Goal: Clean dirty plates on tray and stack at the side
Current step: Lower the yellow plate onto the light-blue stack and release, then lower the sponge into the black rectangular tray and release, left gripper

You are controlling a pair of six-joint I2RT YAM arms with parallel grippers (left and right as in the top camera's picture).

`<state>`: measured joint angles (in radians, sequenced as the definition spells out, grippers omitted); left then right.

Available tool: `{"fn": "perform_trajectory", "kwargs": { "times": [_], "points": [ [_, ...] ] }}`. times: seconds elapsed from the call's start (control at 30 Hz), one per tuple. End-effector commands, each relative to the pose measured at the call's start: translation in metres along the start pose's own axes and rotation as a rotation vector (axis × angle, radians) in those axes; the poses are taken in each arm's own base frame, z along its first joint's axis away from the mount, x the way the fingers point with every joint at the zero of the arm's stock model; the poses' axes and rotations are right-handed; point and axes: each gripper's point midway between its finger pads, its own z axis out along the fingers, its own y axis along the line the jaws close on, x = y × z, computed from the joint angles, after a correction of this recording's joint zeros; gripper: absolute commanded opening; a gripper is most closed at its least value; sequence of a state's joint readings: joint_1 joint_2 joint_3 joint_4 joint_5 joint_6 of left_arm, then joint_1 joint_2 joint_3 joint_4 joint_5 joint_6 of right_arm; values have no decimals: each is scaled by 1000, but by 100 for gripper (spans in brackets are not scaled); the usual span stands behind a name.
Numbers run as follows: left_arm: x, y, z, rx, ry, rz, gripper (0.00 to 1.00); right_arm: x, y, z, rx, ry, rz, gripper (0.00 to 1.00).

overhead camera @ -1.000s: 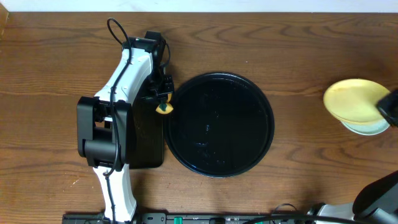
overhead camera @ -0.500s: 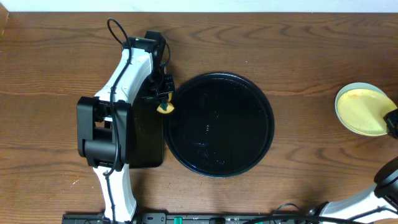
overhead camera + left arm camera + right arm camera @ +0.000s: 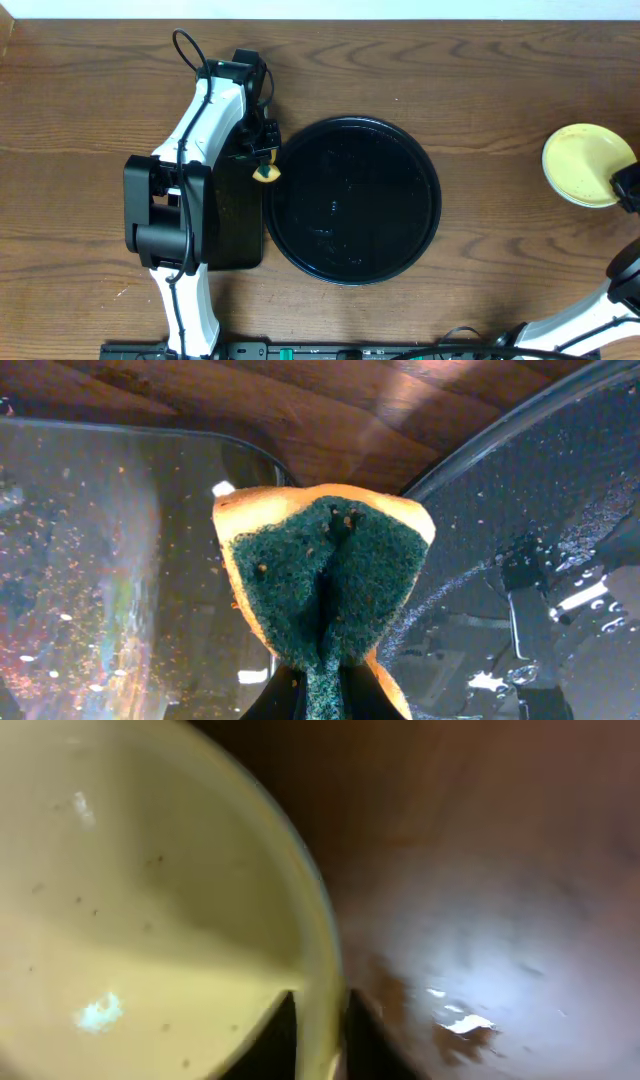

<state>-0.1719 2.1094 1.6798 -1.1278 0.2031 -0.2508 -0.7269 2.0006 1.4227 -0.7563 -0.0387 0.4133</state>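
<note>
The pale yellow plate (image 3: 588, 164) lies at the table's far right, off the tray. It hides whatever is under it, so no mint plates show. My right gripper (image 3: 626, 186) is opening at its rim; the right wrist view shows the rim (image 3: 318, 950) between the fingers (image 3: 320, 1045). The round black tray (image 3: 352, 200) sits mid-table, wet, with no plates on it. My left gripper (image 3: 262, 160) is shut on a yellow-and-green sponge (image 3: 265, 174) at the tray's left rim; in the left wrist view the fingers (image 3: 322, 698) squeeze the sponge (image 3: 322, 570).
A smaller rectangular black tray (image 3: 238, 230) lies left of the round tray, partly under the left arm; it shows wet in the left wrist view (image 3: 110, 560), next to the round tray's rim (image 3: 500, 450). The table's back edge runs along the top.
The yellow plate went right and levelled out, covering the mint plate that showed beneath it before. The right gripper moved with it. The left arm and sponge stayed put.
</note>
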Motion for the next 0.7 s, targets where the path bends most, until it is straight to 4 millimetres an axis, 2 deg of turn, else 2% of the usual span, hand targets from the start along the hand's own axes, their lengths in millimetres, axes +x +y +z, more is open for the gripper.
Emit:
{"fn": "perform_trajectory", "kwargs": {
  "times": [0.0, 0.07, 0.13, 0.33, 0.4, 0.5, 0.63, 0.67],
  "points": [
    [-4, 7, -7, -36, -39, 32, 7, 4, 37, -5, -99, 11, -70, 42],
    [-8, 14, -11, -80, -63, 32, 8, 5, 50, -11, -128, 14, -106, 68],
    [-10, 15, -17, -91, -85, 38, 7, 6, 60, -19, -135, 17, -125, 99],
    [-14, 28, -52, -169, -193, 38, 7, 7, 94, -57, -153, 18, -188, 99],
    [-14, 38, -66, -219, -230, 31, 8, 7, 103, -70, -161, 11, -204, 99],
    [-10, 67, -84, -323, -268, -58, 7, 7, 118, -98, -184, -15, -233, 99],
    [-2, 92, -84, -308, -222, -182, 8, 13, 137, -142, -231, -71, -274, 99],
    [3, 100, -80, -276, -191, -248, 7, 18, 143, -161, -253, -94, -293, 99]
  ]
}}
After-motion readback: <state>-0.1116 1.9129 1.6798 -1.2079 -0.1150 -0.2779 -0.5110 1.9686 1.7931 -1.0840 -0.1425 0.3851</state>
